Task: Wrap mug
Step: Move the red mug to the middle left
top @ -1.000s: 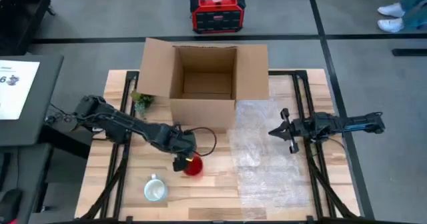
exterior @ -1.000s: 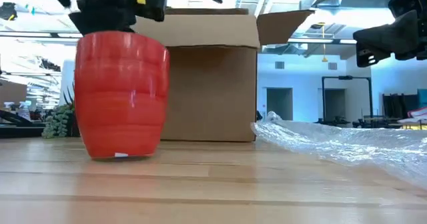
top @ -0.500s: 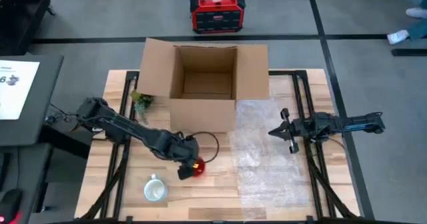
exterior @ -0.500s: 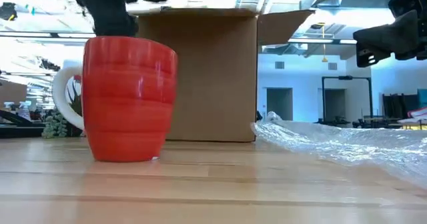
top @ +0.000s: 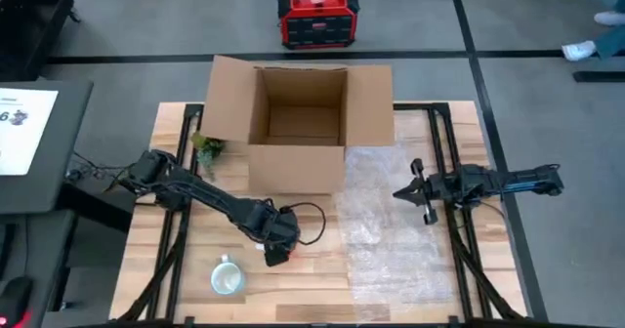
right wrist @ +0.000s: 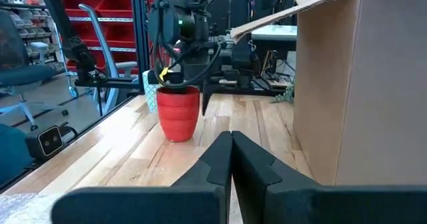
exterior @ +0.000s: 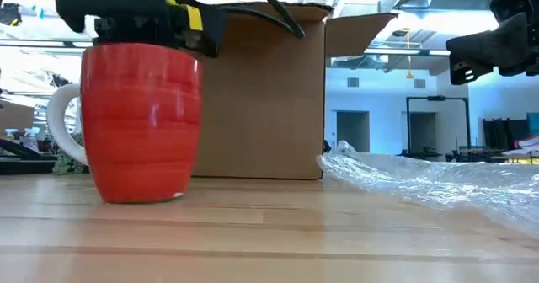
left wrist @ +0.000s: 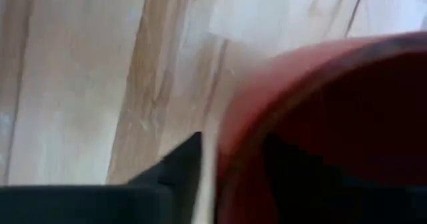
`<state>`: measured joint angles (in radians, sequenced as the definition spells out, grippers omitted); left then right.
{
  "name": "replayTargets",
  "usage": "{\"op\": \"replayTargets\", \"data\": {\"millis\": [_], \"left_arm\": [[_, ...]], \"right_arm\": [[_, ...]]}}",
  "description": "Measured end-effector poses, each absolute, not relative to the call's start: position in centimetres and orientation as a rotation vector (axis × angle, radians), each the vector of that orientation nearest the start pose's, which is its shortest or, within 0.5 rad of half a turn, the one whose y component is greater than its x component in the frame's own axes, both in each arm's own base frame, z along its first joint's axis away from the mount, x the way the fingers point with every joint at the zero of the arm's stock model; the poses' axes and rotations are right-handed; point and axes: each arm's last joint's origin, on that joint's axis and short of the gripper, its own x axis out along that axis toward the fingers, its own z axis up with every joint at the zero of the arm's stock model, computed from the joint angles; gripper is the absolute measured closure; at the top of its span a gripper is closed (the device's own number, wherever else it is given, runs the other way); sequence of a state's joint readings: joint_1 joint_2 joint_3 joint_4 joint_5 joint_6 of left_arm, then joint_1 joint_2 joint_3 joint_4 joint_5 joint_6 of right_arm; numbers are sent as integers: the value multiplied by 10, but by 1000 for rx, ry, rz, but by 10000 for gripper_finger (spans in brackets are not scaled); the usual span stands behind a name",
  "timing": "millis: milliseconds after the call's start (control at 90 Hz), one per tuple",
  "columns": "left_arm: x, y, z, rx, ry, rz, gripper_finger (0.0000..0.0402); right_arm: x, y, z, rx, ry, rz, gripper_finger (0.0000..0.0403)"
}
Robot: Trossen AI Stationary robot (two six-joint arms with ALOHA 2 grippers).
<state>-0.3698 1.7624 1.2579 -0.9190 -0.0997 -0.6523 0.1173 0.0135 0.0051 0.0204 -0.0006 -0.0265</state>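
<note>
A red mug (exterior: 139,123) with a white handle (exterior: 59,131) stands upright, its base on the wooden table (exterior: 269,241), in front of the cardboard box. My left gripper (top: 278,242) sits on top of it and hides most of it from above; it is not yet shut on the mug's rim. A sheet of bubble wrap (top: 391,221) lies flat on the table's right half. My right gripper (top: 398,193) hovers shut above the wrap's right part, pointing toward the mug. My left gripper straddles the rim (left wrist: 240,137) of the red mug's wall, one finger (left wrist: 293,177) inside the mug and one finger (left wrist: 180,167) outside. The fingers come from above, pointing down. The mug stands upright with its base on the table.
An open cardboard box (top: 298,123) stands at the table's far middle, a small green plant (top: 207,150) at its left. A white and light-blue mug (top: 227,276) stands near the front edge, left of the red mug. A red device (top: 317,18) sits on the floor beyond the table.
My left gripper has come down over the red mug, moving a little toward the table's right and near edges, but has not yet shut on its rim. The mug has turned about on the table: its white handle now shows in the low view.
</note>
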Motion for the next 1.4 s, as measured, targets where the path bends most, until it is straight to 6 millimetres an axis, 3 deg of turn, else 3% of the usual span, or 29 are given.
{"op": "replayTargets", "data": {"millis": [67,167,300,433,667,933,1233,1400], "left_arm": [[303,-115,211,-220,1395,238,386],[290,-117,226,-239,1448,260,391],[258,-124,245,-248,1547,326,397],[228,-123,253,-296,1562,405,399],[182,-112,237,-432,1512,481,400],[144,-95,213,-517,1496,560,401],[124,-87,207,-540,1522,557,398],[122,-85,208,-498,1536,536,350]], "right_arm": [[98,12,166,-25,-13,118,403],[98,11,166,-26,-13,117,403],[98,11,166,-26,-12,117,403],[98,11,166,-26,-11,117,403],[98,12,166,-26,-11,117,403],[98,11,166,-26,-10,117,403],[98,11,166,-26,-9,116,403],[98,11,166,-26,-9,116,403]]}}
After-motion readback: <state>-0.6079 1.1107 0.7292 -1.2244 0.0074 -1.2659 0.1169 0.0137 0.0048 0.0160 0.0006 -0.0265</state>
